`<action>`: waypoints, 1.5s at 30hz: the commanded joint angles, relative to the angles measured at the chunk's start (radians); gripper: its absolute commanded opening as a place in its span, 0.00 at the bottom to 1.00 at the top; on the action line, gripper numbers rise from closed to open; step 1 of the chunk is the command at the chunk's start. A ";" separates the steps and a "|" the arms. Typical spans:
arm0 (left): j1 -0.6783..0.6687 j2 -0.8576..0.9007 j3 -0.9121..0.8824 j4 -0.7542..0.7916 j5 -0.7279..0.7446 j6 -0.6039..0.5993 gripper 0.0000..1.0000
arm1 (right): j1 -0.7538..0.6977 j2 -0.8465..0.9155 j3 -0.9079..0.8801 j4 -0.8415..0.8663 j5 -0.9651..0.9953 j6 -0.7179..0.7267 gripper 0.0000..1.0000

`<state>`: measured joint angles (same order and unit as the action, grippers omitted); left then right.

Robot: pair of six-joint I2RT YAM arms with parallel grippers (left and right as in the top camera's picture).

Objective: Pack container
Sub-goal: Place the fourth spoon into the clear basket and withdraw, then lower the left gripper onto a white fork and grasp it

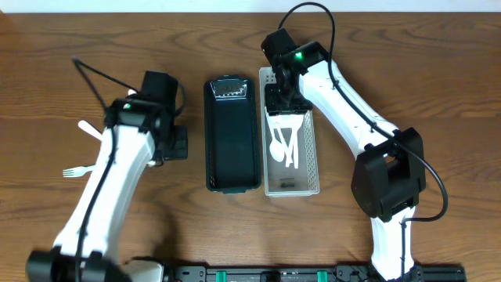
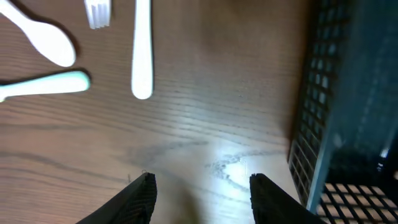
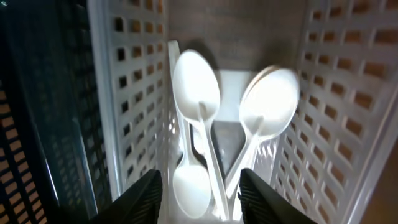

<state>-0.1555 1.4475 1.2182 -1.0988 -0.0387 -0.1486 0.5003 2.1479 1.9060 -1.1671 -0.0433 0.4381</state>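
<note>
From overhead, seeing the white lattice basket (image 1: 291, 186) right of centre on the wood-grain worktop (image 1: 438, 70), just beside a dark lattice basket (image 1: 231, 141) on its left. Counting several white spoons (image 1: 283, 145) lying lengthwise inside the white one. Also spotting the right gripper (image 1: 280, 98) hanging over that basket's far end. Finding the left gripper (image 1: 178, 143) just beside the dark basket's outer wall, over bare wood.

Only getting finger detail from the wrist cams, though. On the right wrist: fingers (image 3: 140, 196) spread apart, pinching nothing, poised above two spoon bowls (image 3: 196, 84) between the white walls. On the left wrist: fingers (image 2: 140, 196) spread too, gripping nothing, framing wood grain and a glare patch. Picking up there a loose spoon (image 2: 46, 37), fork tines (image 2: 97, 12), a white handle (image 2: 142, 50) and a mint-green handle (image 2: 46, 84) on the wood. Overhead only catching a white fork (image 1: 74, 171) and another white utensil (image 1: 90, 129), losing the rest under the left arm.

Plenty of open worktop on either side of the baskets; tight only between the white basket's narrow walls. Past the far edge, just a pale strip (image 1: 156, 6), can't tell what. Along the near edge, a dark rail (image 1: 258, 274).
</note>
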 commanded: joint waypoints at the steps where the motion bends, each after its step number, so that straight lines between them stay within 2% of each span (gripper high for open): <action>1: -0.003 -0.118 -0.001 -0.029 -0.026 0.030 0.52 | -0.016 0.001 0.007 0.015 0.018 -0.079 0.45; 4: -0.003 -0.241 0.005 -0.052 -0.026 0.075 0.52 | -0.053 0.001 0.033 0.016 0.018 -0.108 0.46; 5: -0.003 -0.289 0.007 -0.052 -0.026 0.100 0.59 | -0.072 0.001 0.048 0.015 0.018 -0.119 0.46; 7: 0.002 -0.367 0.007 -0.018 -0.039 0.122 0.86 | -0.116 0.001 0.087 0.010 0.018 -0.142 0.46; 8: 0.011 -0.400 0.007 0.014 -0.049 0.123 0.92 | -0.151 0.000 0.123 -0.002 0.018 -0.157 0.47; 11: 0.060 -0.420 0.007 0.071 -0.091 0.125 0.91 | -0.238 0.000 0.219 -0.042 0.017 -0.159 0.47; 14: 0.126 -0.361 0.007 0.116 -0.089 0.161 0.92 | -0.335 0.000 0.323 -0.100 0.016 -0.159 0.47; 19: 0.206 -0.166 0.007 0.196 -0.086 0.267 0.95 | -0.464 -0.001 0.439 -0.202 0.014 -0.175 0.48; 23: 0.228 0.013 0.007 0.257 -0.085 0.364 0.96 | -0.524 -0.001 0.458 -0.258 0.010 -0.212 0.48; 28: 0.229 0.200 0.007 0.332 -0.066 0.407 0.96 | -0.541 -0.001 0.457 -0.293 0.011 -0.248 0.43; 32: 0.229 0.307 0.007 0.385 -0.007 0.410 0.89 | -0.538 -0.001 0.457 -0.296 0.011 -0.253 0.41; 45: 0.229 0.500 0.007 0.457 0.036 0.409 0.89 | -0.538 -0.001 0.457 -0.314 0.018 -0.253 0.34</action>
<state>0.0692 1.9217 1.2217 -0.6445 -0.0185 0.2443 -0.0380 2.1487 2.3451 -1.4773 -0.0292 0.1989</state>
